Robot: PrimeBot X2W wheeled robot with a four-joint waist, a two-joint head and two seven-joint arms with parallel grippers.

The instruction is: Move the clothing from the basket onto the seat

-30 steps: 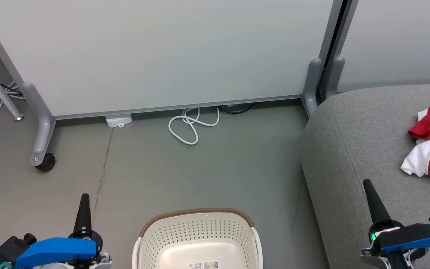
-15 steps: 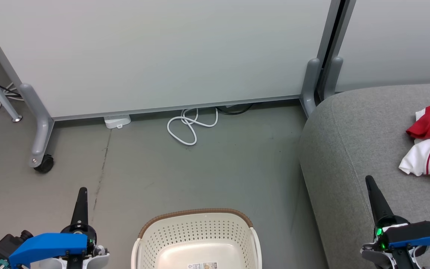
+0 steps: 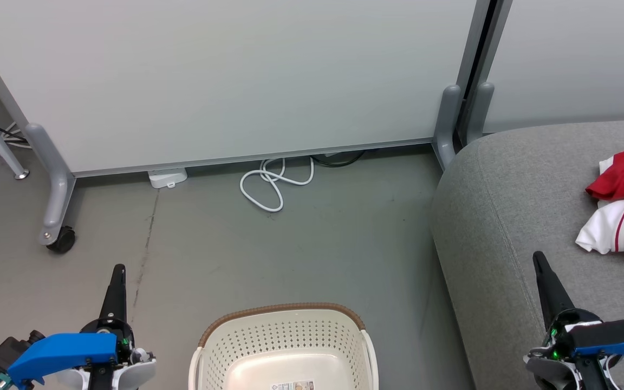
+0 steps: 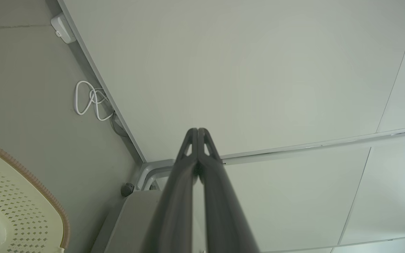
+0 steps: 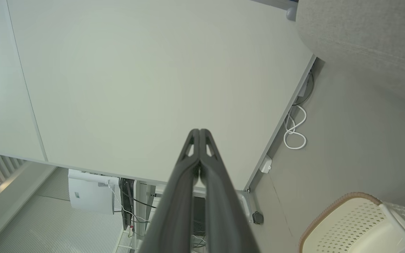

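Note:
The red and white clothing (image 3: 623,219) lies bunched on the light-grey seat (image 3: 512,216) at the right edge of the head view. The cream basket (image 3: 285,346) with its brown rim stands on the floor at bottom centre, and the part of its inside that shows holds no garment. My left gripper (image 3: 118,271) is shut, left of the basket, its fingers pressed together in the left wrist view (image 4: 198,130). My right gripper (image 3: 537,256) is shut too, over the seat's front part, short of the clothing; its closed tips (image 5: 199,131) hold nothing.
A pale partition wall on grey wheeled feet (image 3: 54,216) stands behind. A white cable loop (image 3: 271,184) and a small white box (image 3: 167,176) lie on the floor at its base. A second grey foot (image 3: 446,127) stands by the seat's corner.
The whole head view has shifted slightly, so the camera moved. Both grippers have risen a little. The clothing and basket lie as before.

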